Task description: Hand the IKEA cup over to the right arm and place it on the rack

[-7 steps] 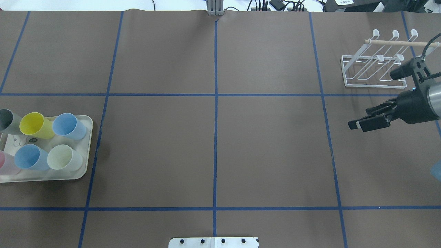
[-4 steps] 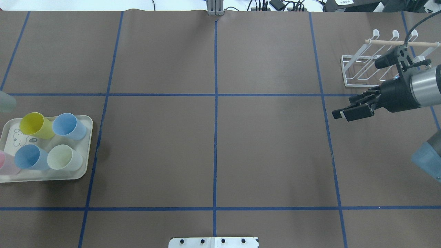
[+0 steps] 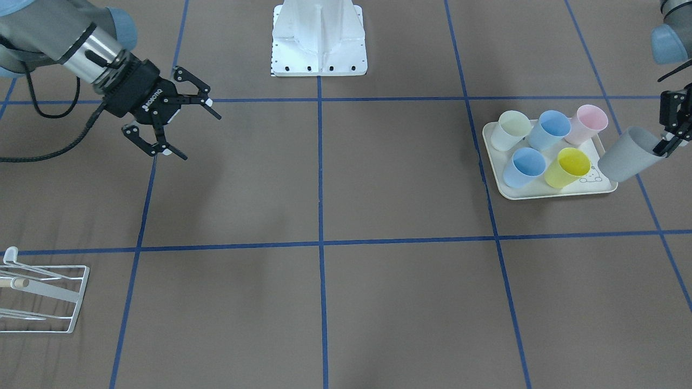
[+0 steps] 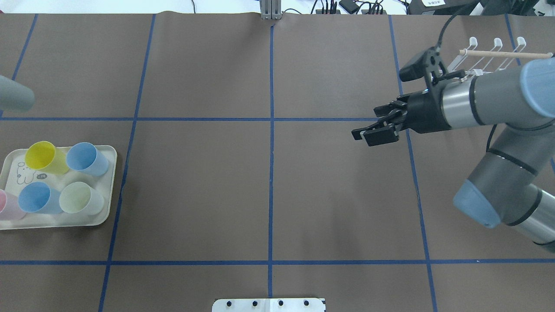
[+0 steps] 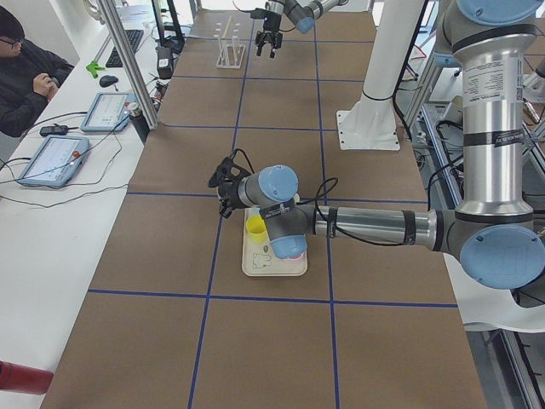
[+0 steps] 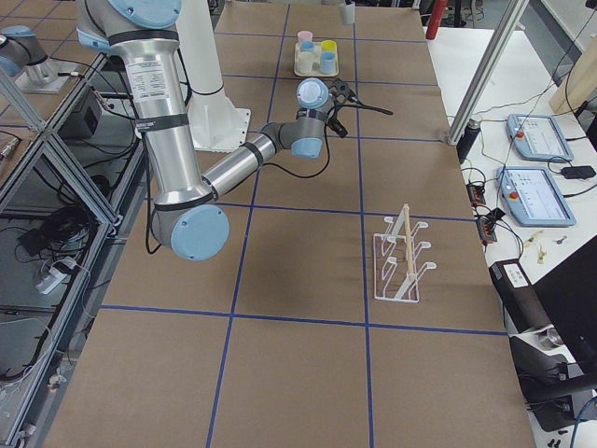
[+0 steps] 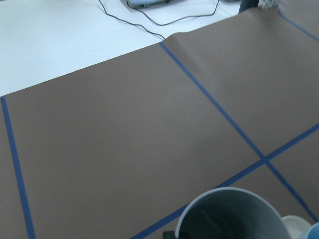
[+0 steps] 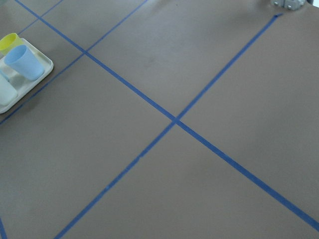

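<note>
Brown taped desk (image 4: pixel 269 195): left hand (image 3: pixel 664 146) pinches the grey cup (image 3: pixel 627 155) aloft near the tray (image 3: pixel 540 195); right hand (image 3: pixel 199 136) spread, well apart. Handover and placing on the rack (image 3: pixel 54 294) are not yet done.

Cups, plastic: I counted six. These were one grey cup (image 3: pixel 627 156), a blue cup (image 3: pixel 550 129), a second blue cup (image 3: pixel 523 165), one yellow cup (image 3: pixel 567 166), one pink cup (image 3: pixel 588 123) and one pale green cup (image 3: pixel 511 129).
Tray (image 3: pixel 546 194), cream: one.
Rack (image 6: pixel 408 245), white wire with a wooden rod: one.
Robot arms: two, a left arm (image 5: pixel 375 223) and a right arm (image 4: pixel 490 93).
Grippers: two, a left gripper (image 3: pixel 666 145) and a right gripper (image 3: pixel 202 138).
Tablets: two, the near tablet (image 5: pixel 53 159) and the far tablet (image 5: pixel 109 109).
Operator (image 5: pixel 30 72), seated: one.
</note>
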Controlling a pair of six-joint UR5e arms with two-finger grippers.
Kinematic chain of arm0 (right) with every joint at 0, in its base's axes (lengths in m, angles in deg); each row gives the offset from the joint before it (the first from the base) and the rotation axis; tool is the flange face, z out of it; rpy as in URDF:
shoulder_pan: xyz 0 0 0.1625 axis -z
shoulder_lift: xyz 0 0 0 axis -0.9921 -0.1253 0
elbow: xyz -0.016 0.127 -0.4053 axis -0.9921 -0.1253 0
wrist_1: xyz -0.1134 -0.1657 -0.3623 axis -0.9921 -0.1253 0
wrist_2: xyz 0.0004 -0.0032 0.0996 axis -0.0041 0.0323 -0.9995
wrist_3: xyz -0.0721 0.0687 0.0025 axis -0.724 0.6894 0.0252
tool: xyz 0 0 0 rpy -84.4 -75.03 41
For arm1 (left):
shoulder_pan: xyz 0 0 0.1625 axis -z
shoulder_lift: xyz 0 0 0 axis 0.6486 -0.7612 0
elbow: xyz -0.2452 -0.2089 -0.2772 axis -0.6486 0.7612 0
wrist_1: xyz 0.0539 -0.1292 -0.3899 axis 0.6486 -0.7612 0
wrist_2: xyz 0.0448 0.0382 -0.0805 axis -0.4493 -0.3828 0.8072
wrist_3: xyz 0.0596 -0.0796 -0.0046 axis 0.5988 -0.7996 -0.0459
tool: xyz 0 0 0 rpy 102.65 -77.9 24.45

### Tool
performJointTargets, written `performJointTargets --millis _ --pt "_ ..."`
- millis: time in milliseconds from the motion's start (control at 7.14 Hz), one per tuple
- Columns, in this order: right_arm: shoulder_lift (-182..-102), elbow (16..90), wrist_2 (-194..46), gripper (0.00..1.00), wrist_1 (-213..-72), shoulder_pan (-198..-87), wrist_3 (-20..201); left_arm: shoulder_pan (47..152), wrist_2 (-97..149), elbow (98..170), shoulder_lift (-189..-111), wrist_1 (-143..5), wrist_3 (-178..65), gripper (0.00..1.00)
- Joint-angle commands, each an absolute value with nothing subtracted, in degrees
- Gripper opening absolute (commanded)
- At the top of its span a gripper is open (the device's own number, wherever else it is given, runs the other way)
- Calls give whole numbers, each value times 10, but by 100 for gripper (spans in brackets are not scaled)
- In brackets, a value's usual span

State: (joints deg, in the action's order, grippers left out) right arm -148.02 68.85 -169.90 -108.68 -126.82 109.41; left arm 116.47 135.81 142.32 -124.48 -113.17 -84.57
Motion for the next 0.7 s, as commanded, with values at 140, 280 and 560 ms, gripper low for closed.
performJointTargets --millis 140,280,560 --pt "-1431 673 -1580 92 -1048 -1159 1082 1106 1419 1523 -1269 -1134 -1099 0" --pt "-1421 666 -1579 90 -1010 -1137 1056 1056 1417 1543 -1292 -1133 -1179 0" --pt "-1421 648 -1567 90 -928 -1094 1006 985 1375 1545 -1342 -1133 -1281 0"
